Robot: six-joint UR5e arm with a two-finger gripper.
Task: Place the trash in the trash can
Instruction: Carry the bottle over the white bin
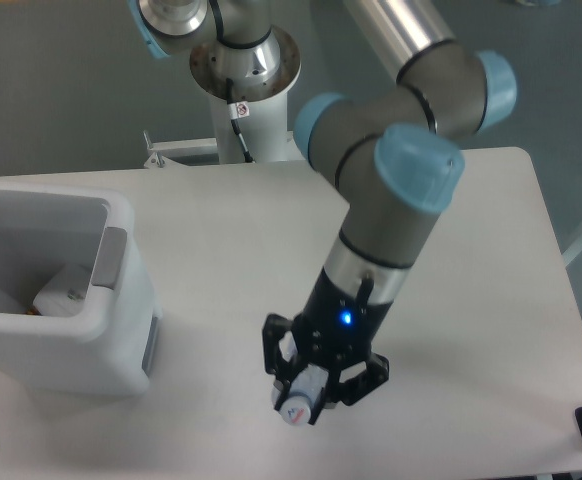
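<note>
White table (221,250): gripper (306,390) clamped on bottle (299,400), w/ trash can (61,300) far left.

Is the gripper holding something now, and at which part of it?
Yes. The gripper holds the plastic bottle, clamped around its body; the cap end points up toward the camera, out of the fingers.

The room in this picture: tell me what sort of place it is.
Probably a robotics lab or test cell. A robot arm stands on a bolted pedestal behind a plain white table, over a bare grey floor. Its gripper holds a bottle near a white bin, a staged tidy-up trial.
</note>
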